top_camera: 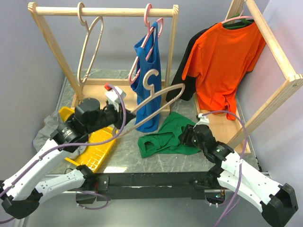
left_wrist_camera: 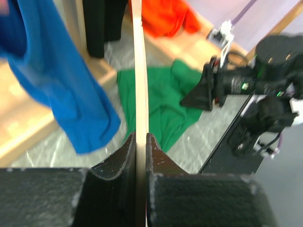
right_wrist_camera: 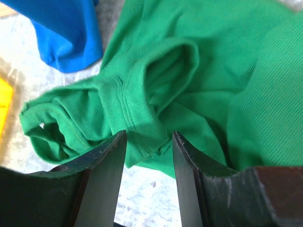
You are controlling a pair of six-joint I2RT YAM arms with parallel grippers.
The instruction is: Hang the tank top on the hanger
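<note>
In the left gripper, pinched narrow and tight on one thin bar: the hanger, held clear of the table, tilted, hook uppermost, just in front of the blue tank top.

Right gripper partway apart, gripping nothing, down at the near right edge of the tank top, with a raised fold of green cloth between the jaws; contact with the fingers not clear. Tank top itself crumpled on the table between the two arms, apart from the raised hanger, left end rolled into a bunch.

Around: blue tank top draped from a pink hanger on the rail of the wooden rack, hem close to the far left corner of the green cloth, touching or not impossible to tell. Further left on the same rail, a spare pale hanger, bare. On the right, a second rack with an orange T-shirt and a black garment behind it. At the left, a yellow tray partly under the left arm, a grey garment heaped beside it.

Underneath, a grey mottled table with a shiny clear covering. Behind and to both sides, pale bare walls.
</note>
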